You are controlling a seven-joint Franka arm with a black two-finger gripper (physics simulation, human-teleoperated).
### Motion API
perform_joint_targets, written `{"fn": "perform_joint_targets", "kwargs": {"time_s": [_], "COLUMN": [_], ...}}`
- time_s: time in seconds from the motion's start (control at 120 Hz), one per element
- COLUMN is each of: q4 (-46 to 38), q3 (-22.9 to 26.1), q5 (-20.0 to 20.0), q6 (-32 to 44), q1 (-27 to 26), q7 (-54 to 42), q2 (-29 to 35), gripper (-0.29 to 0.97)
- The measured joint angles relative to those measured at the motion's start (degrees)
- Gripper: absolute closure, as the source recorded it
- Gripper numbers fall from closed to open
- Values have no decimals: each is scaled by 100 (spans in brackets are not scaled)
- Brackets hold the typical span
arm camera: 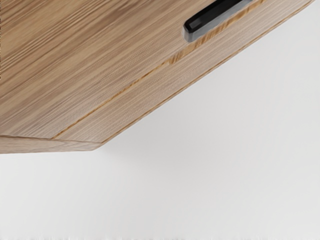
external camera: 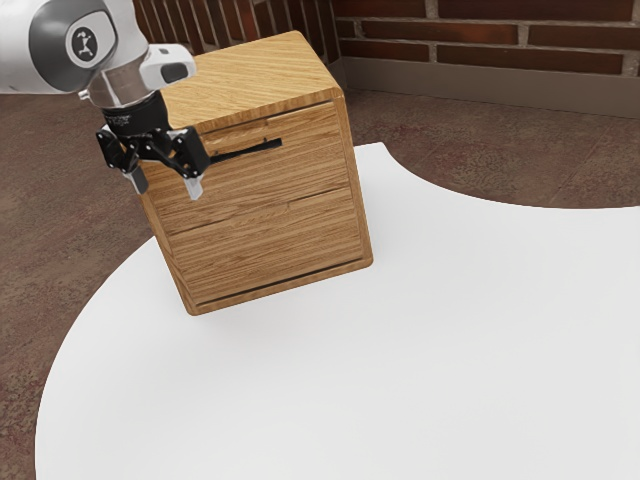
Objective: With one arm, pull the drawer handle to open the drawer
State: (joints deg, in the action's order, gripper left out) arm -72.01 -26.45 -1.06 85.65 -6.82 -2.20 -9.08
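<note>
A wooden cabinet (external camera: 265, 170) stands on the white table (external camera: 400, 380), tilted toward the exterior view's left. Its upper drawer front (external camera: 270, 160) carries a long black handle (external camera: 245, 150), and the drawer sits flush with the cabinet face. My black gripper (external camera: 166, 183) hangs in front of the cabinet's upper corner at the exterior view's left, just off that end of the handle, fingers pointing down. The fingers (external camera: 195, 185) stand apart with nothing between them. In the wrist view the wooden front (arm camera: 90, 65) and one end of the handle (arm camera: 212, 19) lie beyond the hand, above the white tabletop (arm camera: 210, 170).
A brick wall (external camera: 480, 35) runs behind the cabinet, and brown floor (external camera: 50, 230) surrounds the table. A lower drawer front (external camera: 275, 240) sits beneath the upper one. White tabletop spreads to the exterior view's right and front of the cabinet.
</note>
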Motion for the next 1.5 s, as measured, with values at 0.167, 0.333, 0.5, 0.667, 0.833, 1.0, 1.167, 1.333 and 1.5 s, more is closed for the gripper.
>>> {"fn": "perform_joint_targets", "kwargs": {"time_s": [0.167,0.333,0.5,0.667,0.833,1.0,1.167,1.333,1.5], "q4": [-31,820,947,972,944,297,-1233,-1670,-2650], "q3": [-36,41,118,121,105,108,140,116,145], "q5": [-95,251,525,587,579,795,1014,1138,1623], "q6": [-8,-22,-21,17,66,144,167,475,1107], "q1": [46,-497,-1513,-2186,-1882,-2089,-2730,-3139,-3003], "q7": [-27,-28,18,95,155,179,180,-467,-1317], "q2": [6,785,718,407,332,461,1220,1577,2478], "gripper": [0,0,0,0,0,0,0,0,0]}}
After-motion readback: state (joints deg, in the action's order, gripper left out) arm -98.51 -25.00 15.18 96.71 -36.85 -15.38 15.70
